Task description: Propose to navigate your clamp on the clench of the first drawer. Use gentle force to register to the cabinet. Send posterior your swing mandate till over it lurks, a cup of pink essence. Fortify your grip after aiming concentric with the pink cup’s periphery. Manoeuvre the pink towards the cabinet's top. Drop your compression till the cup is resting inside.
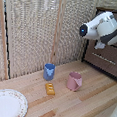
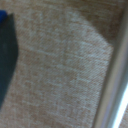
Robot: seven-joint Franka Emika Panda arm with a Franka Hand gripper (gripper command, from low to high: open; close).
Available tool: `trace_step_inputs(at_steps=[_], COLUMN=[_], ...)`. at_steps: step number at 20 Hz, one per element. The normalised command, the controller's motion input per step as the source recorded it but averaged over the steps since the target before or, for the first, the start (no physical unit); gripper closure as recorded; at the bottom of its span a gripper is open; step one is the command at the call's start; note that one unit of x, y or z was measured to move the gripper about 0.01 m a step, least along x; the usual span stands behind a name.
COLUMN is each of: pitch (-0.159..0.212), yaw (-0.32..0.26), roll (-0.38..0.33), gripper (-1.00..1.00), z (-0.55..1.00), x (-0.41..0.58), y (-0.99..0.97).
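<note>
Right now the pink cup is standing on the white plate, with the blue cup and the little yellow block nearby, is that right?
Not quite. The pink cup stands on the bare wooden table, not on the white plate, which sits apart at the exterior view's left. That view shows it. The blue cup and the yellow block are indeed nearby.

Robot arm (image 1: 103, 26): bulky white rounded casing. One joint end carries a dark circular cap. Dark sections separate the shells.
</note>
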Motion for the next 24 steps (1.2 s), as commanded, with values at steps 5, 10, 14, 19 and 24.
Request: trace_step_inputs(at_steps=[5,10,14,19,24], pitch=[-0.008,-0.079,-0.001,-0.05,-0.134], yaw=[0.0,-0.068,-0.185,-0.172,-0.132], roll=[0.007,0.176,0.22,0.198,0.065], gripper=[1.0,1.0,1.0,1.0,1.0], z=[-0.01,0.04,0.05,0.09,-0.03], x=[0.093,-0.007,0.0,-0.015,-0.009], y=[0.14,0.34,0.45,0.52,0.78])
